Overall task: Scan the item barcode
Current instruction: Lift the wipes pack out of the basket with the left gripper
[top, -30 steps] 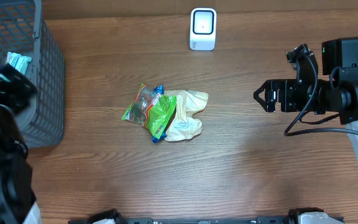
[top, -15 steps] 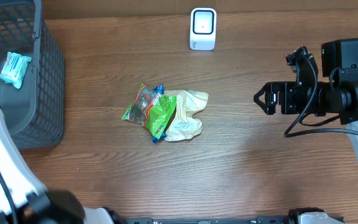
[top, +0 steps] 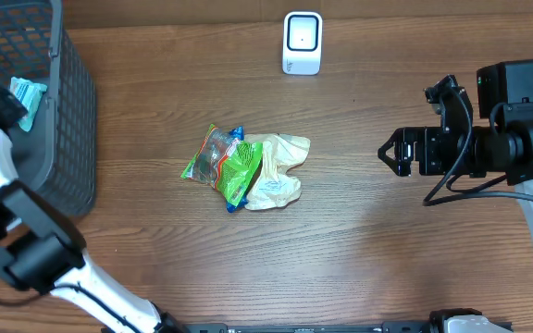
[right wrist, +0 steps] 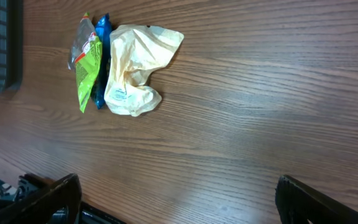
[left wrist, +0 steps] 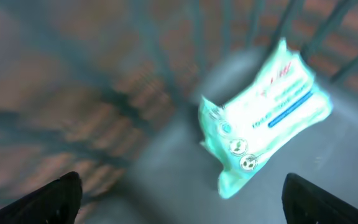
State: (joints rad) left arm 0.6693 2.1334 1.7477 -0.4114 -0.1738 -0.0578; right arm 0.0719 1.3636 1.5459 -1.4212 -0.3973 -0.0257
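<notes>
Bench [top: 387,259]: wood-grained surface filling the overhead frame; everything else is carried on it.
Basket [top: 68,129]: grey mesh, set at the upper left of the overhead frame; one packet is seen inside.
Left arm [top: 30,250]: stretched from the lower left edge up to the basket.
Right arm [top: 498,143]: held at the right of the overhead frame, aimed toward the middle, well apart from the pile.
Pile: a green packet [top: 237,166], a cream bag [top: 280,171] and a blue packet [top: 209,153] are heaped touching one another at the centre of the overhead frame.
Scanner [top: 303,42]: white, placed at the top centre, well apart from the pile; nothing is presented to it.
Wipes packet [left wrist: 266,118]: pale teal, laid on the basket floor, blurred in the upper right of the left wrist frame.
Left fingers [left wrist: 58,196]: spread apart at the lower corners of the left wrist frame; nothing is gripped, and the wipes packet lies free beyond them.
Right fingers [right wrist: 48,199]: spread wide at the lower corners of the right wrist frame; nothing is held between them.
Done: one item is judged to be dealt with, being in the basket; whether it was scanned cannot be told.
Left: the three piled items are judged unscanned; each would need to be lifted and its barcode turned to the scanner. No barcode can be made out.
</notes>
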